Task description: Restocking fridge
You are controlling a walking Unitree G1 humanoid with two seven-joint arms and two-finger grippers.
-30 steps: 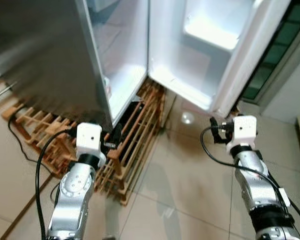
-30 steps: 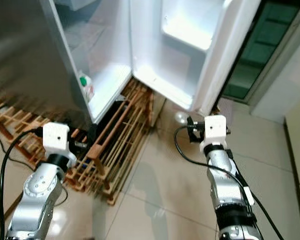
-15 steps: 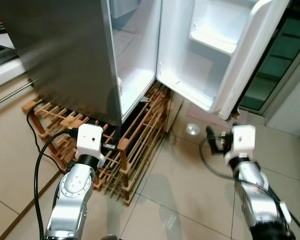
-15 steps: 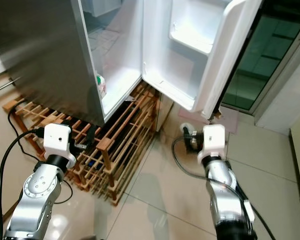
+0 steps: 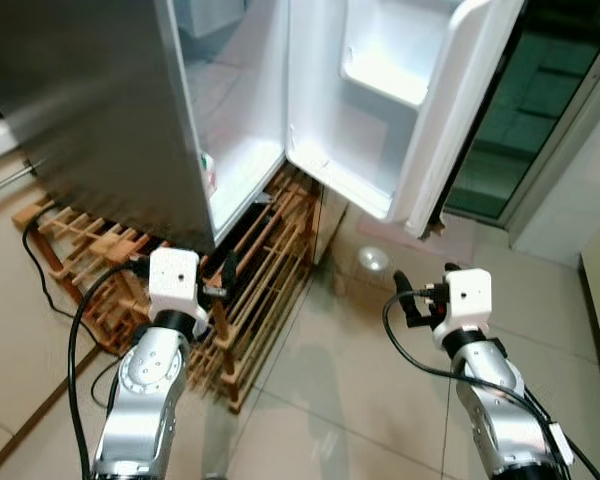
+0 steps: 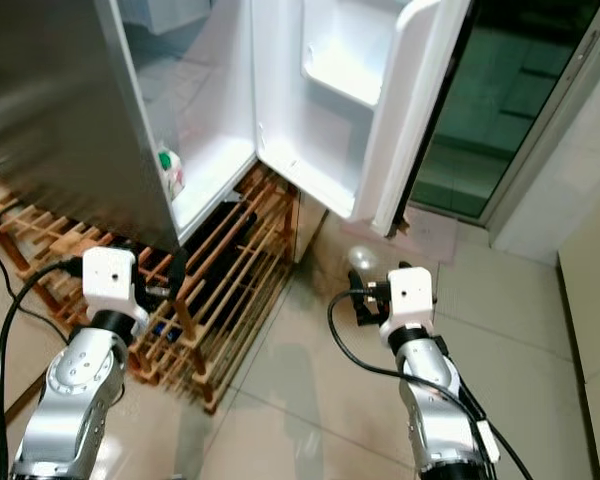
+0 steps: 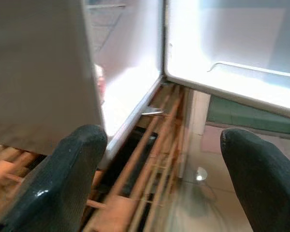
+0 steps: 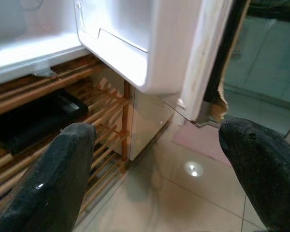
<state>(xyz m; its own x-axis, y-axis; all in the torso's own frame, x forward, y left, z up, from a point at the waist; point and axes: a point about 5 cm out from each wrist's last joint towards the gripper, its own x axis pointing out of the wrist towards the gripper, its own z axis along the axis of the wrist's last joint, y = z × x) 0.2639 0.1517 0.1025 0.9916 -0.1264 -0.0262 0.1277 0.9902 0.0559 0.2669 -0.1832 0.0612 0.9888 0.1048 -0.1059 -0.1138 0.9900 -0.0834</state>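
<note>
Fridge (image 5: 100,110): tall, steel-grey side panel, standing on a wooden slatted rack (image 5: 265,265) that lies on the tiled floor (image 5: 350,400). Interior lit and white.

Fridge door (image 5: 420,110): swung wide open to the robot's right, white inner lining, with a moulded door shelf (image 5: 385,75) high up and a lower door ledge (image 5: 340,180) near the bottom edge.

Small carton or bottle (image 6: 168,168): white with a green and red label, upright on the fridge's bottom shelf just inside the steel side wall. Label too small to read.

Black cable (image 5: 40,270): trailing over the floor and the rack's left end.

Glass sliding door (image 5: 540,110): dark green, behind the open fridge door, on the right.

Left gripper (image 7: 162,181): held low before the rack, facing the bottom of the open fridge. Its two black fingers (image 7: 67,179) are spread well apart, nothing between them.

Right gripper (image 8: 154,179): held low over the floor tiles, just below the outer corner of the open door, apart from it. Fingers (image 8: 253,169) likewise spread wide, holding nothing.

Dark flat object (image 8: 34,113): lying within the rack beneath the fridge; kind cannot be told.

Bright spot (image 5: 372,260): a light reflected on the tile between rack and right arm.
</note>
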